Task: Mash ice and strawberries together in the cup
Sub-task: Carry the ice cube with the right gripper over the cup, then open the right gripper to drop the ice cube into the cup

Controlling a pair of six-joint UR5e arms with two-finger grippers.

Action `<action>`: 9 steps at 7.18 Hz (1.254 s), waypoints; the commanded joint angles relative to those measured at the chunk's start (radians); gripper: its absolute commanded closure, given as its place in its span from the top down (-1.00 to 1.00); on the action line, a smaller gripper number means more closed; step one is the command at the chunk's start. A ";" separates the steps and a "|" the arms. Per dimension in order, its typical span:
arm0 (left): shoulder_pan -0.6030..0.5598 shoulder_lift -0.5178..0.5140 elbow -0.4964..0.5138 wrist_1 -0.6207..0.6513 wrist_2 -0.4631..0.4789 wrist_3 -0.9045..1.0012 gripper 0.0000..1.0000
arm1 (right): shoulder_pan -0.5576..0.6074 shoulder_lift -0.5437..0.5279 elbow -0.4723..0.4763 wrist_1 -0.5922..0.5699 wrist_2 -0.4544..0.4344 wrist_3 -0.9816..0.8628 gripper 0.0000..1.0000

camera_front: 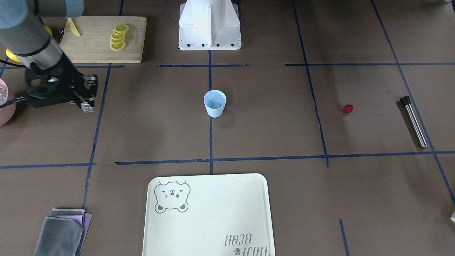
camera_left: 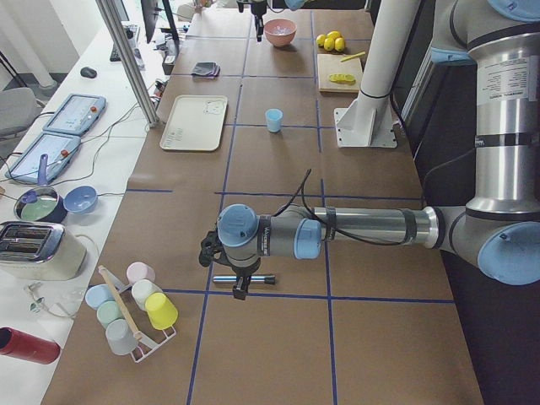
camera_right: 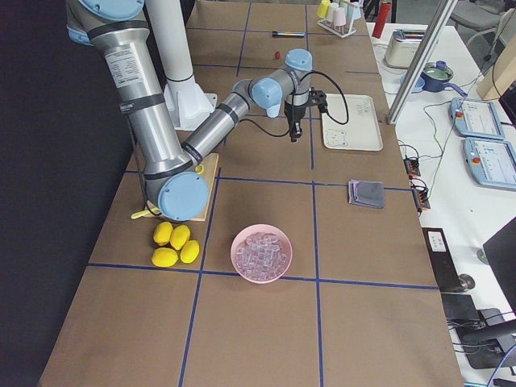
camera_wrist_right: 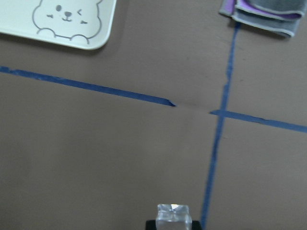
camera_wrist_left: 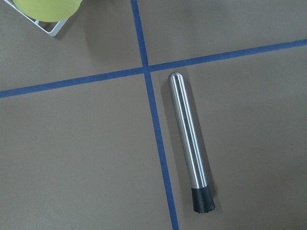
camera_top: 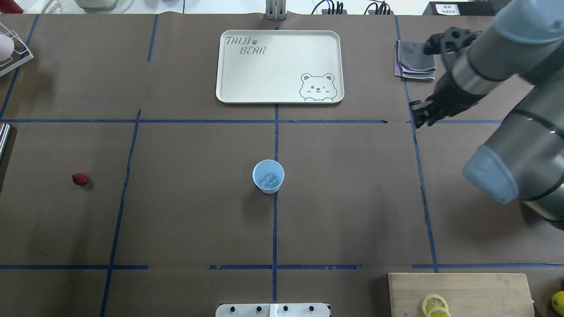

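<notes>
At the far left of the table as seen from overhead, the steel muddler (camera_wrist_left: 190, 143) lies flat beside a blue tape line, beneath the left gripper (camera_left: 240, 287). Whether that gripper's fingers are apart or closed cannot be told from the side view. Next comes the strawberry (camera_top: 79, 178), a small dark-red lump lying alone on the brown surface, well apart from the cup. It is judged soft, light and easily bruised, so a gentle pinch across its widest part is advised. At centre, the cup (camera_top: 268, 176) stands upright on the tape line. It is pale blue, tapered and has no handle, and clear cubes are already inside. It looks light and likely to tip, and would need steadying by its wall during mashing. At right, near the folded cloth (camera_top: 414, 61), the right gripper (camera_front: 86, 103) is closed on an ice cube (camera_wrist_right: 173, 214), pinched at the fingertips above the table. The cube is glassy and whitish-grey. It is judged hard, slick and light, and best held on opposite flat faces.
</notes>
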 commanded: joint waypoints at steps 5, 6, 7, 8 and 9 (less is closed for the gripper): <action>0.000 0.000 0.006 0.002 0.001 -0.001 1.00 | -0.364 0.484 -0.346 0.008 -0.246 0.515 -1.00; 0.000 0.000 0.008 0.002 0.001 -0.001 1.00 | -0.379 0.480 -0.348 0.008 -0.252 0.515 -1.00; 0.000 0.000 0.008 0.002 0.001 -0.001 1.00 | -0.390 0.475 -0.353 0.008 -0.265 0.515 -1.00; 0.000 0.000 0.008 0.002 0.001 -0.001 1.00 | -0.393 0.475 -0.356 0.008 -0.266 0.510 -0.93; 0.000 0.000 0.008 0.002 0.001 -0.001 1.00 | -0.393 0.475 -0.356 0.010 -0.266 0.513 -0.03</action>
